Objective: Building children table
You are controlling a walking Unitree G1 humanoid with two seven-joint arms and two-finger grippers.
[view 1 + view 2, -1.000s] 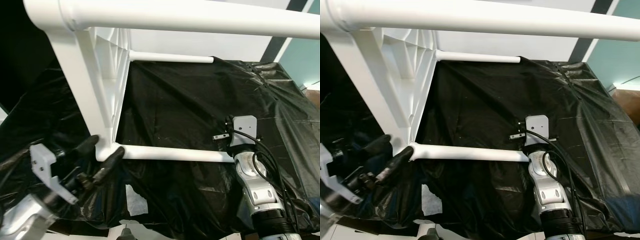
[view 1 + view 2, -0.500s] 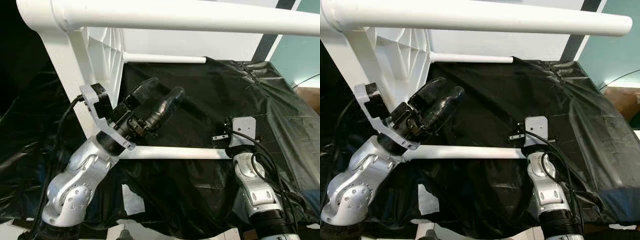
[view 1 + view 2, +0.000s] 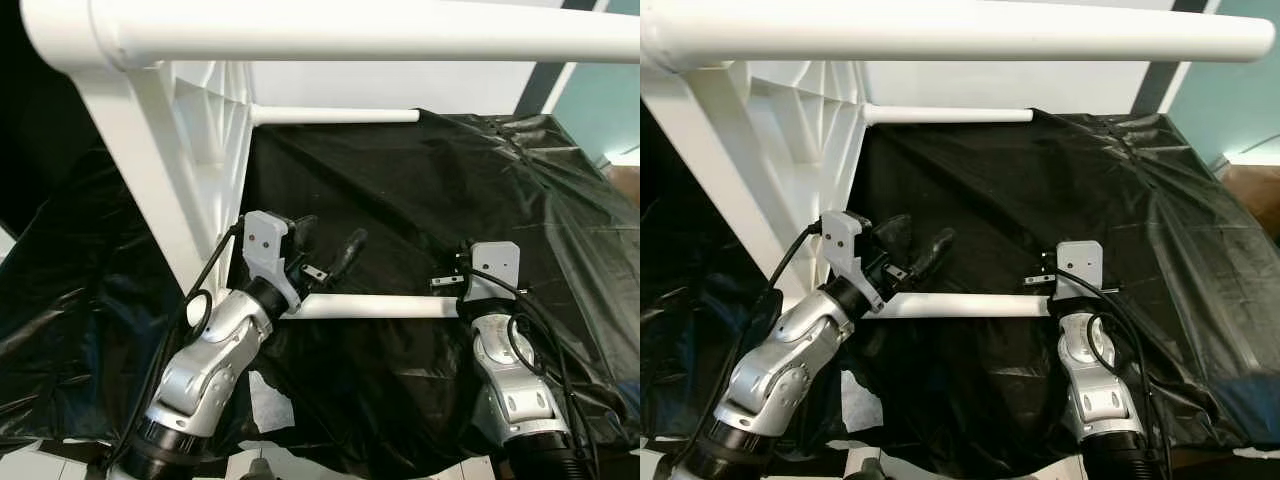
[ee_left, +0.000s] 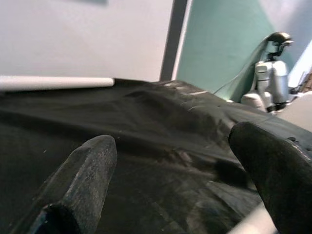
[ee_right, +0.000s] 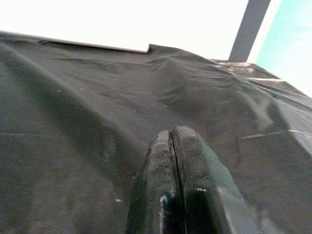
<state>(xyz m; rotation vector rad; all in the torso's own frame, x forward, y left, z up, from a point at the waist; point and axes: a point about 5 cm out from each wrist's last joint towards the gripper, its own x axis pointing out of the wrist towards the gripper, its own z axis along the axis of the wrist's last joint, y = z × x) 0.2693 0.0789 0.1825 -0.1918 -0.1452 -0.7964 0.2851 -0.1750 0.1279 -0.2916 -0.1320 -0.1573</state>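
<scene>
The table [image 3: 190, 190] lies on its side on a black sheet [image 3: 480, 210], its ribbed white underside facing to the robot's right. Three of its white legs show: one leg [image 3: 380, 30] runs across the top of the head views, close to the camera; a far leg [image 3: 335, 115] lies against the sheet by the pale wall [image 4: 83, 39]; a near leg [image 3: 375, 307] stretches from the table's lower corner toward the right arm.

The left gripper [image 3: 325, 250] is raised just above the near leg, close to where that leg meets the table. Its two black fingers [image 4: 80, 183] are spread wide with nothing between them, and they point out over the sheet. From its wrist I can see the far leg, a teal wall [image 4: 219, 44] and another robot [image 4: 270, 73] standing in the far corner.

The right gripper [image 5: 178, 190] sits at the free end of the near leg, its wrist right against the tip. Its fingers are pressed flat together with no gap, holding nothing, and aimed over the sheet.

A pale patch [image 3: 270, 400] of paper or floor shows through the sheet near the left arm's elbow.
</scene>
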